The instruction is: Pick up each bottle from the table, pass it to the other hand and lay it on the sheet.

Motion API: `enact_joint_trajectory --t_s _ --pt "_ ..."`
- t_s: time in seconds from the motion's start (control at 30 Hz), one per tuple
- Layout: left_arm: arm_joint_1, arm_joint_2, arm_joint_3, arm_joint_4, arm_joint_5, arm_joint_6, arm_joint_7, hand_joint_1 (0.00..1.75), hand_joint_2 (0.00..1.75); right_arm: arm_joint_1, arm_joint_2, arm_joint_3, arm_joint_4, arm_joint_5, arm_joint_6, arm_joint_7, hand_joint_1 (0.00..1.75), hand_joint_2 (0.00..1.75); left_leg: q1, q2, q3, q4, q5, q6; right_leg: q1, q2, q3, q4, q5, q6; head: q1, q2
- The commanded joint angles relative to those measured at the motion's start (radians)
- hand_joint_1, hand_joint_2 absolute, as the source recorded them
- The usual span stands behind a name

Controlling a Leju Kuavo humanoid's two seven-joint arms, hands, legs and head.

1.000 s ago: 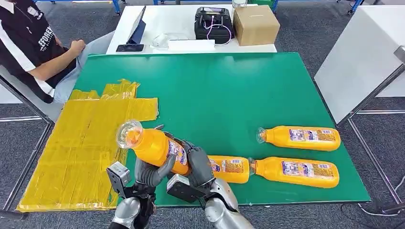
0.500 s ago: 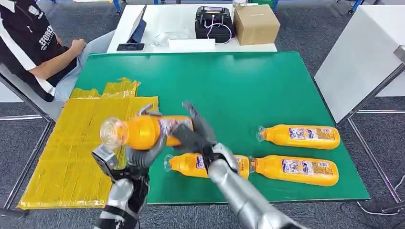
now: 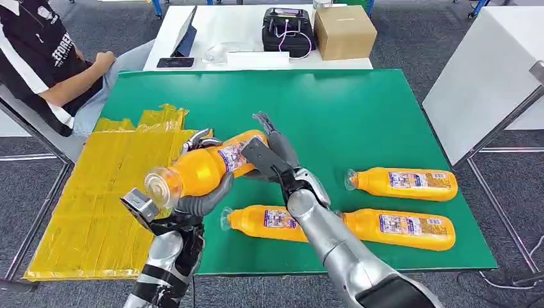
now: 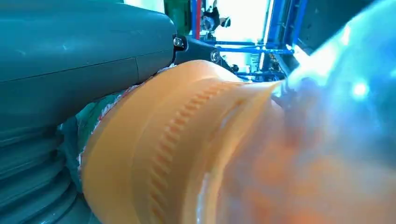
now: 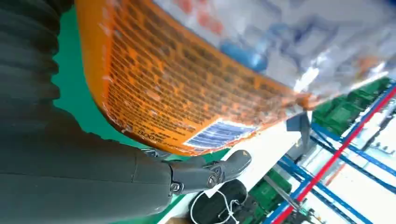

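Left hand (image 3: 200,192) wraps the held bottle (image 3: 205,168) from beneath, fingers curled up over its far side, gripping near the neck end; the clear mouth points back toward the robot and the base tilts down and away. Right hand (image 3: 272,157) lies along the label end of that same bottle with fingers stretched out (the right wrist view puts the orange label hard against the palm, yet whether it bears any load I cannot tell). Bottle hangs above the green table (image 3: 333,115), just beside the edge of the yellow sheet (image 3: 102,192). Handling, as judged: rigid plastic, smooth and likely slippery on the printed label, looks full of orange liquid so fairly heavy, with weight toward the base; best taken around mid-body, not by the narrow neck. Three more bottles lie flat on the table: near bottle (image 3: 263,221) close under the right forearm, right front bottle (image 3: 401,230), and far right bottle (image 3: 404,184). Sheet is crinkled, draped over the table's left side. Beyond: a white desk (image 3: 212,32) with a cardboard box (image 3: 343,32) and a black device (image 3: 287,31); a seated person (image 3: 45,58) at the left; grey carpet.
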Motion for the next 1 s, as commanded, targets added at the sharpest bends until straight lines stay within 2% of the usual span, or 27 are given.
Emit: enact_joint_trajectory --t_s 0.03,0.17,0.2,0.27,0.4,0.6,0.63,0.67,0.7,0.8,0.83,1.0 --pt "0.148 0.039 0.049 -0.083 -0.077 0.071 -0.010 1.75 1.75 0.275 -0.105 0.137 -0.497 0.015 -0.015 -0.047 0.00 1.75 0.001 0.003 0.007 -0.003 -0.003 -0.001 0.001 0.002 0.007 -0.004 -0.002 -0.001 0.000 0.000" --pt "0.172 0.026 0.092 -0.115 -0.080 0.075 -0.013 1.75 1.75 0.356 -0.141 0.179 -0.608 0.010 0.009 -0.077 0.00 1.75 0.000 0.002 0.003 -0.001 -0.003 -0.002 0.000 0.001 0.003 -0.001 -0.003 0.001 0.000 0.000" --pt "0.172 0.024 0.097 -0.110 -0.079 0.075 -0.016 1.75 1.75 0.367 -0.146 0.187 -0.621 -0.008 0.034 -0.094 0.00 1.75 0.001 0.006 0.011 -0.002 -0.008 -0.002 0.002 0.004 0.011 -0.004 -0.006 0.001 0.000 0.000" --pt "0.165 0.021 0.104 -0.093 -0.077 0.076 -0.026 1.75 1.75 0.382 -0.152 0.198 -0.630 -0.030 0.067 -0.109 0.00 1.75 0.000 0.002 0.002 -0.001 -0.004 -0.002 0.000 0.001 0.001 -0.001 -0.003 0.001 0.000 0.000" --pt "0.170 0.012 0.123 -0.094 -0.070 0.098 -0.044 1.75 1.75 0.391 -0.147 0.214 -0.625 -0.024 0.072 -0.120 0.00 1.75 0.000 0.002 0.002 -0.001 -0.004 -0.002 0.000 0.001 0.001 -0.002 -0.003 0.001 0.000 0.000" --pt "0.158 0.007 0.172 -0.109 -0.135 0.253 -0.065 1.75 1.75 0.416 -0.149 0.247 -0.676 -0.027 0.085 -0.154 0.00 1.75 0.001 0.004 0.005 -0.001 -0.006 -0.003 0.001 0.002 0.005 -0.002 -0.004 0.001 0.000 0.000" --pt "0.146 0.008 0.187 -0.105 -0.164 0.316 -0.074 1.75 1.75 0.423 -0.156 0.263 -0.700 -0.027 0.092 -0.172 0.00 1.75 0.001 0.004 0.004 -0.001 -0.005 -0.003 0.001 0.002 0.004 -0.002 -0.004 0.001 0.000 0.000" --pt "0.138 0.016 0.190 -0.101 -0.163 0.313 -0.073 1.75 1.75 0.431 -0.156 0.271 -0.716 -0.028 0.091 -0.171 0.00 1.75 0.001 0.002 0.002 -0.001 -0.004 -0.002 0.001 0.001 0.001 -0.001 -0.003 0.001 0.000 0.000" --pt "0.134 0.015 0.199 -0.099 -0.179 0.341 -0.076 1.75 1.75 0.433 -0.159 0.276 -0.725 -0.027 0.091 -0.172 0.00 1.75 0.002 0.004 0.008 -0.001 -0.007 -0.003 0.002 0.001 0.008 -0.003 -0.005 0.000 0.000 0.000" --pt "0.103 0.030 0.224 -0.084 -0.207 0.398 -0.076 1.75 1.75 0.436 -0.172 0.303 -0.759 -0.023 0.092 -0.177 0.00 1.75 0.002 0.002 0.005 -0.001 -0.006 -0.003 0.002 0.001 0.005 -0.003 -0.005 0.000 0.000 0.000" --pt "0.086 0.035 0.236 -0.073 -0.250 0.459 -0.081 1.75 1.75 0.436 -0.181 0.316 -0.772 -0.023 0.097 -0.185 0.00 1.75 0.001 0.002 0.003 -0.001 -0.005 -0.003 0.001 0.001 0.003 -0.002 -0.004 0.001 0.000 0.000" --pt "0.027 0.065 0.249 -0.047 -0.319 0.518 -0.067 1.75 1.75 0.438 -0.193 0.330 -0.803 -0.042 0.110 -0.202 0.00 1.75 0.001 0.002 0.002 -0.001 -0.004 -0.003 0.000 0.001 0.001 -0.001 -0.003 0.001 -0.001 0.000"
